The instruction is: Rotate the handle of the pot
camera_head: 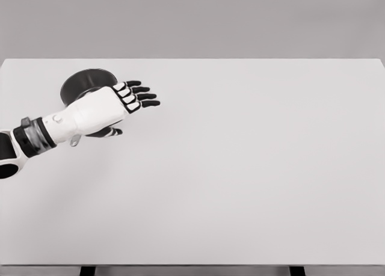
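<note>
While the arm reaches in: the lines below go from the near edge of the bench to the far edge.

Bench: It is wide and white. The near part and the whole right side are bare.

Left arm: It comes in from the low left. It is white with a dark band at the wrist.

Small gray bit: It peeks out just under the wrist. It may be the tip of the pot handle, but it is too small to be sure.

Left robot hand: It is spread wide and flat, with its back up. The dark fingers point right. It holds nothing. The thumb shows dark below the palm.

Pot: It is dark and round. It sits far back on the left of the bench. The hand covers its right and near side, so most of the handle is hidden.

Touching or not: I cannot tell if the hand rests on the pot or just floats over it.

Step now: I think the hand is only getting into place. The turn looks not done yet.

What could go wrong: The flat hand could push the whole pot and slide it away and not turn it. It could also close on the rim and miss the hidden handle.

Right arm: It is not in the picture.
</note>
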Available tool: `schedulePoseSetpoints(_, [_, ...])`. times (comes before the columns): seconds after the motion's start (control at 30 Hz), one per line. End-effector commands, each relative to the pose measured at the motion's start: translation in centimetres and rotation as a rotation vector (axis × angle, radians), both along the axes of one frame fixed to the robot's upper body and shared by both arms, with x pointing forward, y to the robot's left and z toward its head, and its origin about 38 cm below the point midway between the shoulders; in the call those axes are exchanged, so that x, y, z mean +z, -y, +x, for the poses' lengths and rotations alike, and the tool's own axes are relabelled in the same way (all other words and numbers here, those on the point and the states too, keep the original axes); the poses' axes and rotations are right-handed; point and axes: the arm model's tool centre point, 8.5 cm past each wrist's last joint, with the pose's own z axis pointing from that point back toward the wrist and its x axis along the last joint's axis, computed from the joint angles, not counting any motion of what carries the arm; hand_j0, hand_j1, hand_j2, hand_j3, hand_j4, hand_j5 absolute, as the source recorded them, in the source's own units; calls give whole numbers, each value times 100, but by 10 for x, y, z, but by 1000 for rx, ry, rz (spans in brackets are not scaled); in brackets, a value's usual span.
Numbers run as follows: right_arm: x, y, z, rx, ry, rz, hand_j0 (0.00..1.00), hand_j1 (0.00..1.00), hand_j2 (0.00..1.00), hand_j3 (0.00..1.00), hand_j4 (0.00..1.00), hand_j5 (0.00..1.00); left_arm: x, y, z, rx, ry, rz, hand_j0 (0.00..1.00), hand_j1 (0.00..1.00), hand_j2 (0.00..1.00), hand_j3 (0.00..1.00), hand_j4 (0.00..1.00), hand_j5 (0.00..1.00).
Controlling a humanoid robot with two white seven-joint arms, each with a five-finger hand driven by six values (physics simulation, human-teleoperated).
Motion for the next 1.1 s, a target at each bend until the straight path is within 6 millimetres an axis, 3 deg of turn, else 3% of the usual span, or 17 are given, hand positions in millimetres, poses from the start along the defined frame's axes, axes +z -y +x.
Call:
schedulePoseSetpoints(0.0, [0,0,0,0,-1,0,100,100,100,100,100,100,1,-2,0,5,7,-18,100,100,100,100,100,100])
schedulePoseSetpoints(0.13, [0,0,0,-2,1,0,100,100,100,100,100,100,-17,-8,8,45,-24,-4,100,100,100,100,100,100])
schedulePoseSetpoints(0.3, [0,0,0,0,1,0,100,100,100,100,100,100,-21,-6,9,50,-33,-12,100,100,100,100,100,100])
schedulePoseSetpoints(0.37, [0,0,0,0,1,0,100,100,100,100,100,100,-28,-14,12,77,-52,-10,100,100,100,100,100,100])
schedulePoseSetpoints(0.77, [0,0,0,-2,1,0,100,100,100,100,100,100,-20,-32,19,143,-68,-138,100,100,100,100,100,100])
schedulePoseSetpoints(1.07, [0,0,0,0,1,0,100,100,100,100,100,100,-29,-45,11,180,-88,-148,100,100,100,100,100,100])
